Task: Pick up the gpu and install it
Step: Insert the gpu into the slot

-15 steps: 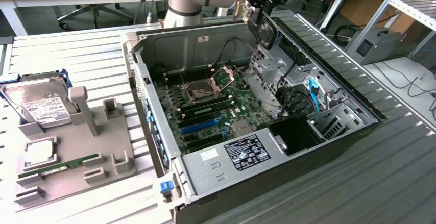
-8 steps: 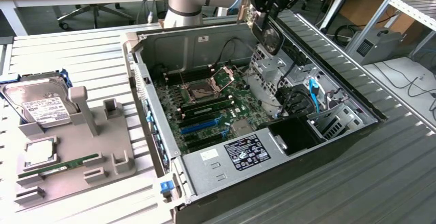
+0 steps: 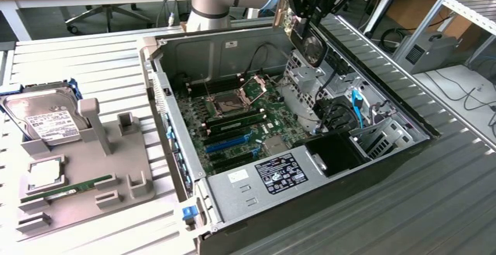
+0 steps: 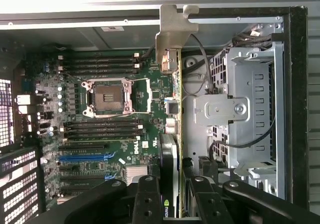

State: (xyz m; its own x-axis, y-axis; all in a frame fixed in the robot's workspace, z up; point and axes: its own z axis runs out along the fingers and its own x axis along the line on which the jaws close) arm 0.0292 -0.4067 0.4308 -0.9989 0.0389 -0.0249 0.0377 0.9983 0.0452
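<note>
Grasping the gpu [image 3: 307, 41] in clenched jaws, the gripper [image 4: 172, 189] holds it edge-on above the open computer case [image 3: 159, 89], presumably to face the motherboard [image 4: 150, 91] slots.

The open computer case [image 3: 225, 51] lies mid-desk [image 3: 78, 63], the parts holder [image 3: 128, 150] with the hard drive [image 3: 46, 118] and RAM stick [image 3: 66, 189] at the exterior view's left, and the gpu [image 3: 308, 45] held in the tool [image 4: 173, 191] above the case's far part.
</note>
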